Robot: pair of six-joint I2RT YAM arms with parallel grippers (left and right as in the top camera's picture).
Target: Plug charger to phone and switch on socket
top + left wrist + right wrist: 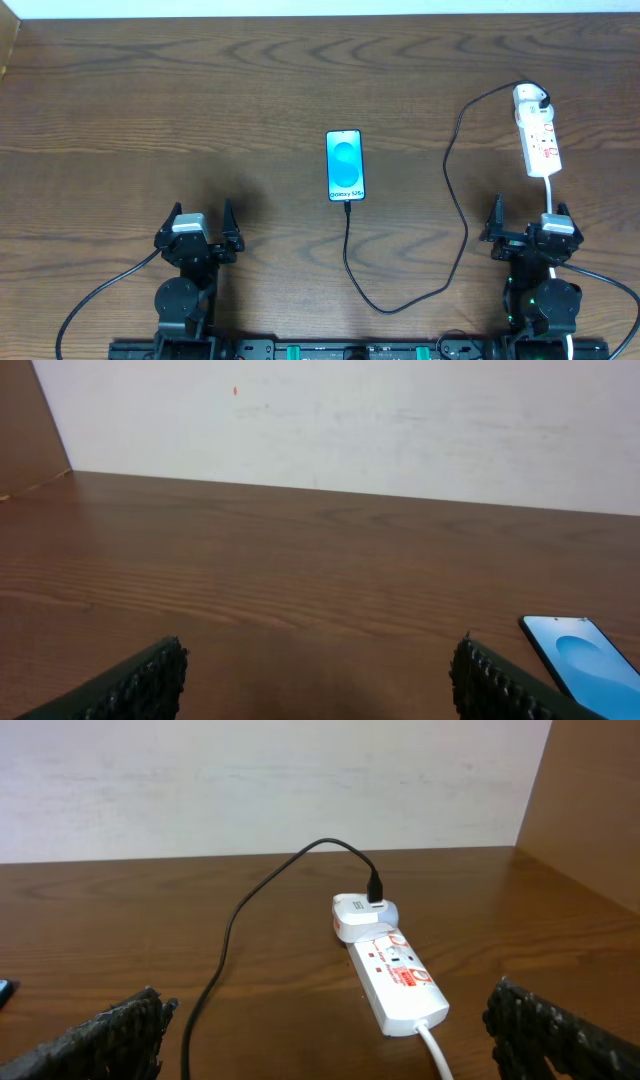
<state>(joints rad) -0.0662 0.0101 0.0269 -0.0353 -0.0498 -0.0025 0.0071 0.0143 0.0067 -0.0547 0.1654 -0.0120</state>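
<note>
The phone (345, 165) lies flat mid-table, its blue screen lit; its corner also shows in the left wrist view (590, 665). The black charger cable (455, 200) meets the phone's lower edge, loops toward me, then climbs to the white plug block (360, 915) on the socket strip (537, 132), which lies at the far right (398, 982). Whether the tip is seated in the phone I cannot tell. My left gripper (202, 212) stands open at the near left, left of the phone (320, 685). My right gripper (528, 212) is open just in front of the strip (325, 1040).
The strip's white mains cord (437, 1057) runs from its near end toward my right gripper. A white wall (350, 420) borders the far edge of the wooden table (150, 110). A wooden side panel (590, 800) rises at the right.
</note>
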